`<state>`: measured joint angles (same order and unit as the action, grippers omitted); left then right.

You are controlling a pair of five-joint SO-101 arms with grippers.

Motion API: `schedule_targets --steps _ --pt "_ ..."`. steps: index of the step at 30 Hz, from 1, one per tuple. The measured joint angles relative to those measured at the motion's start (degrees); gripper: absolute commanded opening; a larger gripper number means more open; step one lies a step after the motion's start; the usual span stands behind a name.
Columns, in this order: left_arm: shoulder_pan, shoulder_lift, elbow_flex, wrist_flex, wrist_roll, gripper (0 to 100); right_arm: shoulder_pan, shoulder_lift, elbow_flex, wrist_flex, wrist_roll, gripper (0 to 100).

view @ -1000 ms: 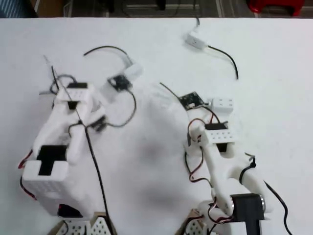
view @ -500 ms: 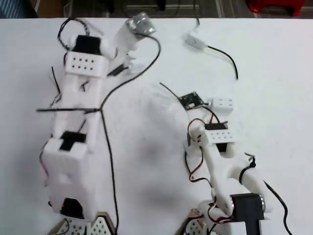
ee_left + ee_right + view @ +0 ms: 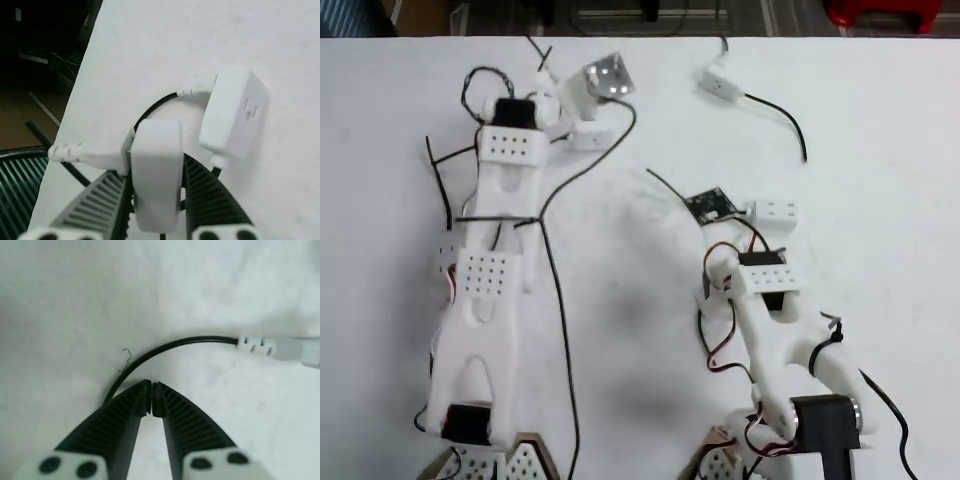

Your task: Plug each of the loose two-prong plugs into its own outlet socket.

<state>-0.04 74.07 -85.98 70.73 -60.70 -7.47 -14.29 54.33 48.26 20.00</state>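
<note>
On the white table, one socket is held clamped in the left gripper just beside another socket, while the right gripper is closed on nothing over a black cord.

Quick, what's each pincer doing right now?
Left pincer: closed on the white outlet socket.
Right pincer: closed, holding nothing.

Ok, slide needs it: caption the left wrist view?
Left pincer holds a white outlet socket beside another white outlet socket.
</note>
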Motion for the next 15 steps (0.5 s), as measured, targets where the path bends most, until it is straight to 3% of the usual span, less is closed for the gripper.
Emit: schedule_targets --steps 2,8,15 --pt "0.0 2.46 0.0 -2.73 -0.62 4 0.0 0.0 0.0 0.0 0.0 2.1" --pt "-0.53 4.22 -0.09 -5.01 -0.97 23 0.0 0.0 0.0 0.0 0.0 2.1" --pt "-3.87 4.22 -3.78 -1.41 -0.97 24 0.0 0.0 0.0 0.0 0.0 2.2"
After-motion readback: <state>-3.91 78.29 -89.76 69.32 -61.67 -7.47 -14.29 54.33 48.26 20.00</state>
